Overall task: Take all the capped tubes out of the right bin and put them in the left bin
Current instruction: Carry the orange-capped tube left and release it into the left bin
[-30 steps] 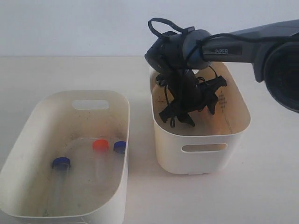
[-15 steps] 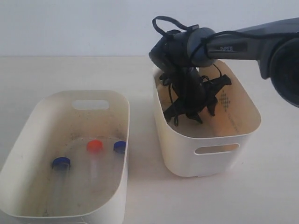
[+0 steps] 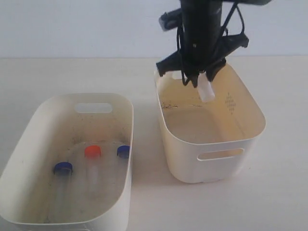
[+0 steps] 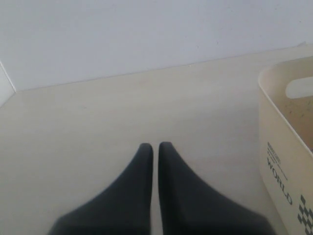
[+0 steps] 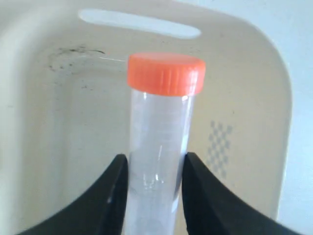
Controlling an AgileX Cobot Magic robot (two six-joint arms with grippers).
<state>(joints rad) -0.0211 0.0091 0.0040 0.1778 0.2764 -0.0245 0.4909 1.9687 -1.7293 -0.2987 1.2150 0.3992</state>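
Biggest worry for me was a slip. The right pincer was clamped only on the slick clear body of the orange-capped tube, held above the right bin, so a fast swing could've dropped it on the tabletop or clipped the left bin rim. The right bin showed no other tube. The left bin had three lying inside: a blue-capped tube, another blue one and an orange one. The left pincer was closed on nothing, beside the left bin.
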